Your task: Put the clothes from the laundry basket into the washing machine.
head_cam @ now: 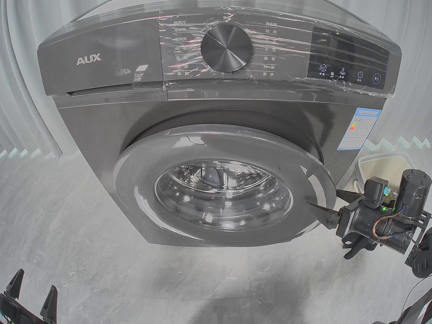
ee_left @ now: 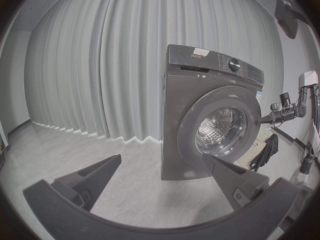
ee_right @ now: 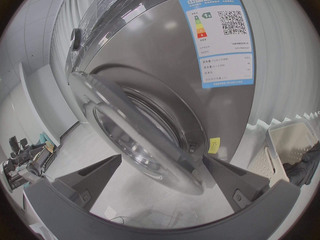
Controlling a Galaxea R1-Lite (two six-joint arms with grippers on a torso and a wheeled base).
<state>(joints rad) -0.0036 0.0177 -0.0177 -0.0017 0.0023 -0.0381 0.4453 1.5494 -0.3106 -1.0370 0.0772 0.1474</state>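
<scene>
Between R claw (ee_right: 159,160) fingers (ee_right: 233,180): washer door rim (ee_right: 181,172)

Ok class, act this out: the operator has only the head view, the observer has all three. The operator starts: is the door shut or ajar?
Observer: Ajar. From the right wrist, the door stands off the machine, with a gap behind its free edge.
Operator: Is the right gripper clamped on it?
Observer: No. The right gripper is spread, with the door's edge between its fingers.
Operator: Any clothes left to load?
Observer: Yes. Dark clothes hang over the rim of the basket beside the machine.
</scene>
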